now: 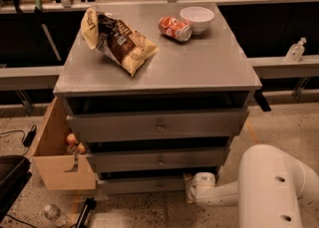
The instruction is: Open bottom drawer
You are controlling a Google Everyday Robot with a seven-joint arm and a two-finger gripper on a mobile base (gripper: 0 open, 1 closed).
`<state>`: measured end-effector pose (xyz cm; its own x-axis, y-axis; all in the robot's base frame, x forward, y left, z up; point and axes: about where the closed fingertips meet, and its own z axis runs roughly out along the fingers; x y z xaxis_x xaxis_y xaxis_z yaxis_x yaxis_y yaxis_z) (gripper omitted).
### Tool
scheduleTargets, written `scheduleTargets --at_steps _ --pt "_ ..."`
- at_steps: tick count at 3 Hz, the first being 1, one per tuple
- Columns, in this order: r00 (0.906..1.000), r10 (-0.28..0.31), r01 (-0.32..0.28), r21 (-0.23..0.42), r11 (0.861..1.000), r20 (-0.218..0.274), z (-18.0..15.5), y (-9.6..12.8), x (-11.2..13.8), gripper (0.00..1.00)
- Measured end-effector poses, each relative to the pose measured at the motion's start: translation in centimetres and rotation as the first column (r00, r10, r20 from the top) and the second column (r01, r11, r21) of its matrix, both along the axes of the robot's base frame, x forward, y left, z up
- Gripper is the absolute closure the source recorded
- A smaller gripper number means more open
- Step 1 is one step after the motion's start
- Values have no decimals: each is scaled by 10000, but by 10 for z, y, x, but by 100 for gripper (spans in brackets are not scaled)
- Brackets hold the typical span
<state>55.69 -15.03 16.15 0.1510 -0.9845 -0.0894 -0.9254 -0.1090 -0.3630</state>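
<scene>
The bottom drawer point(142, 184) is the lowest and narrowest of three grey drawer fronts, with a small round knob point(159, 185) at its centre. Its front sits set back under the middle drawer point(159, 160), and no tray shows. My white arm point(269, 187) reaches in low from the bottom right. My gripper point(192, 188) is at floor level against the right end of the bottom drawer front, right of the knob. Its tip is in front of the drawer front.
On the grey cabinet top point(199, 67) lie a chip bag point(119, 40), a red can point(175, 28) on its side and a white bowl point(197, 18). A tan cardboard box point(57, 160) stands against the cabinet's left side. A plastic bottle point(52, 214) lies on the floor.
</scene>
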Motion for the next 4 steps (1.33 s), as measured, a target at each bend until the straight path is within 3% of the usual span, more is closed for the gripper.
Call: scheduleTargets --at_steps 1,2,4 --pt "10000 4 -4 3 10000 -10 -1 0 0 0" --pt "10000 4 -4 3 10000 -10 -1 0 0 0" --pt "9973 394 -439 -730 9964 -620 4 4 8 0"
